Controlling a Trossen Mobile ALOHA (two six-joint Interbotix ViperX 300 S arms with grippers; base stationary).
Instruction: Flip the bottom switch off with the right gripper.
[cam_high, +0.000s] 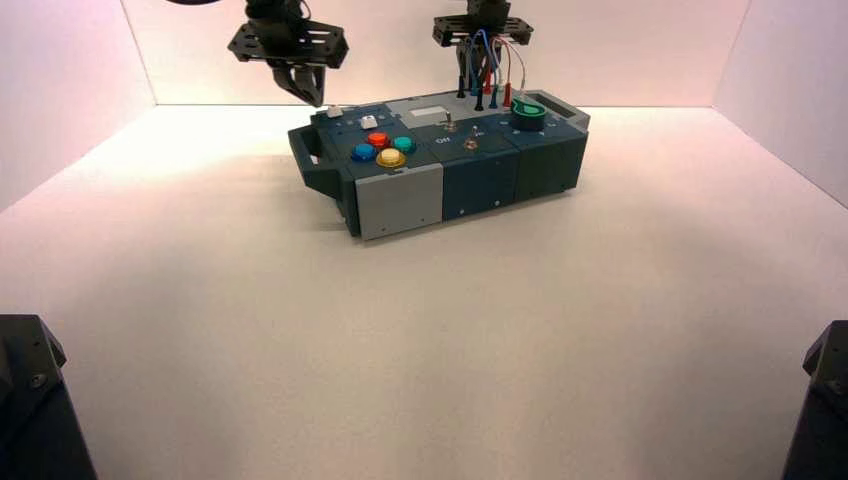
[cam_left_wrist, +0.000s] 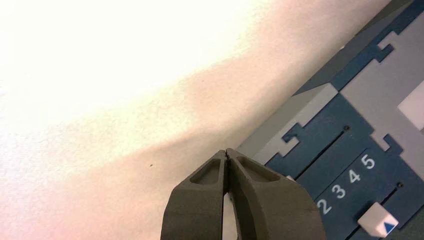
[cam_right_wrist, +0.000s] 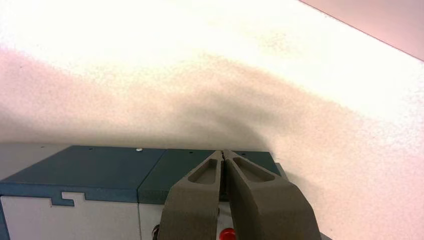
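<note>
Nearest the camera, a dark metal bracket (cam_high: 30, 400) juts into each lower corner of the desk (cam_high: 420, 350). Beyond stands the box (cam_high: 400, 200), long side running left to right, its right end slanting away. The bottom switch (cam_high: 471, 141) is the small metal toggle on the dark-blue panel, near the box's camera-side edge, with the white "Off" print (cam_high: 443, 141) to its left; another toggle (cam_high: 450, 122) sits just behind it.

The right gripper (cam_right_wrist: 223, 152) hangs at the box's far side, behind the wires (cam_high: 487, 70), its jaws closed to a point and holding nothing. From there the switch lies toward the camera and higher, hardly off to either side. This arm is clearly the nearer; the left gripper (cam_left_wrist: 226, 150) waits by the box's far left corner, jaws pinched together too.

The lever stands up from its panel, its long axis roughly upright — which way it tips, I can't tell. I'd judge the left gripper moves to the white slider next; the switch still needs an approach over the wires, which could snag, then a sideways nudge toward "Off" — no grasp needed.
</note>
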